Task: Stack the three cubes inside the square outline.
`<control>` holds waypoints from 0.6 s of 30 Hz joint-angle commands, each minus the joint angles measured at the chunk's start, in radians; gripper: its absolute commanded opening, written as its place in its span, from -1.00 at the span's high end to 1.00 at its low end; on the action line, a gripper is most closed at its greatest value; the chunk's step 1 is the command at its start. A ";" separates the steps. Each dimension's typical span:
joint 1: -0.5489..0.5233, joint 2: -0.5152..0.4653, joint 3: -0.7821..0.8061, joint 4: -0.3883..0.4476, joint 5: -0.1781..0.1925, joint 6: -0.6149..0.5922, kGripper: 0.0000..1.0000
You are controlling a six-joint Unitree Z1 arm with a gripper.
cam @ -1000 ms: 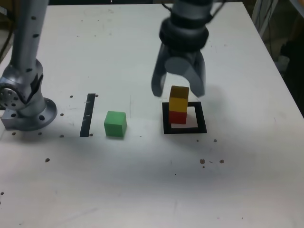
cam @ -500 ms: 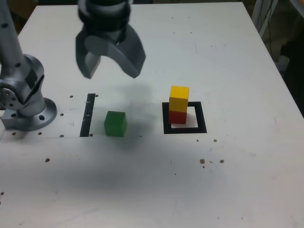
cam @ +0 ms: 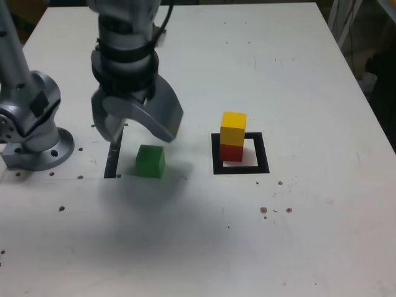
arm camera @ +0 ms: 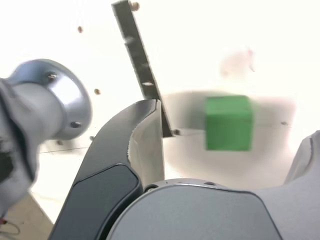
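A yellow cube sits on a red cube inside the black square outline, toward its left side in the exterior view. The green cube rests alone on the table to the exterior view's left of the outline; it also shows in the wrist view. My gripper hangs open just above and behind the green cube, holding nothing. In the wrist view the green cube lies between the two spread fingers, apart from both.
A thin black strip lies just to the exterior view's left of the green cube, close to one finger. The arm's grey base stands at the exterior view's left edge. Small dark specks dot the white table.
The gripper, already open wide, swung to the exterior view's left and came over the green cube.
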 commanded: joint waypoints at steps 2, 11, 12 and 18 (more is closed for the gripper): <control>-0.005 0.043 0.013 -0.023 -0.019 -0.005 -0.98; -0.003 0.140 0.032 -0.050 -0.077 -0.004 -0.90; -0.003 0.151 0.028 -0.047 -0.080 -0.004 -0.85; 0.000 0.197 -0.008 -0.032 -0.073 -0.022 -0.38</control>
